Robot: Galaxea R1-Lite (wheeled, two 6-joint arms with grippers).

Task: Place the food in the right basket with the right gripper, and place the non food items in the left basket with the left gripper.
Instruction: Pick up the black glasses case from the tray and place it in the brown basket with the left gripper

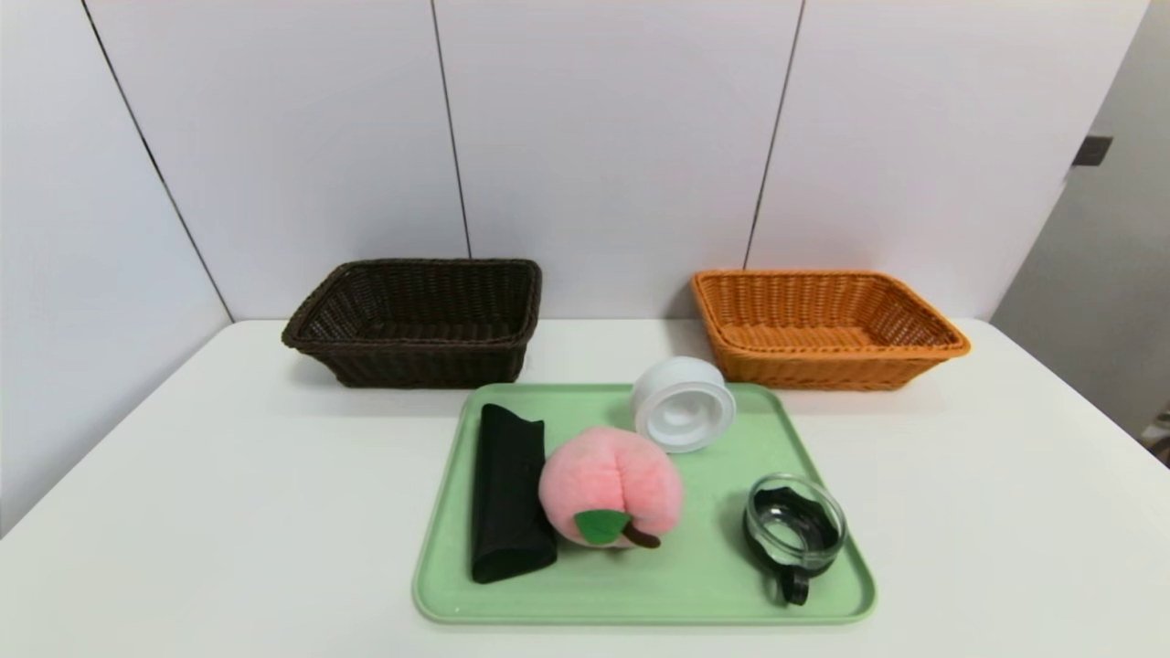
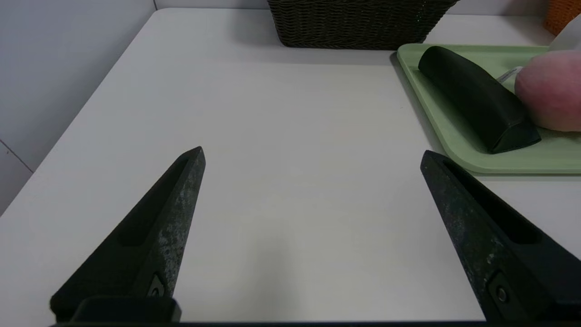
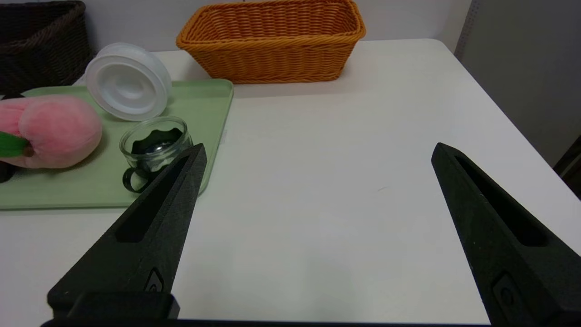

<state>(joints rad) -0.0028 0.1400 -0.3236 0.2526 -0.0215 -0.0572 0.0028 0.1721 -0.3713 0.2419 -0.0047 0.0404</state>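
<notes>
A pink plush peach (image 1: pixel 611 484) with a green leaf lies mid-tray, touching a black folded pouch (image 1: pixel 507 492) on its left. A white round container (image 1: pixel 683 403) leans at the tray's far edge. A clear glass cup (image 1: pixel 793 527) with a black handle stands at the tray's near right. The dark brown basket (image 1: pixel 416 320) stands at the back left, the orange basket (image 1: pixel 823 325) at the back right; both look empty. My left gripper (image 2: pixel 312 154) hangs open over bare table left of the tray. My right gripper (image 3: pixel 317 150) is open over bare table right of it. Neither arm shows in the head view.
All four items rest on a light green tray (image 1: pixel 704 585) near the table's front centre. White wall panels (image 1: pixel 603 137) close off the back and left. The white table (image 1: pixel 1005 512) has a rounded far right corner, with a grey gap beyond it.
</notes>
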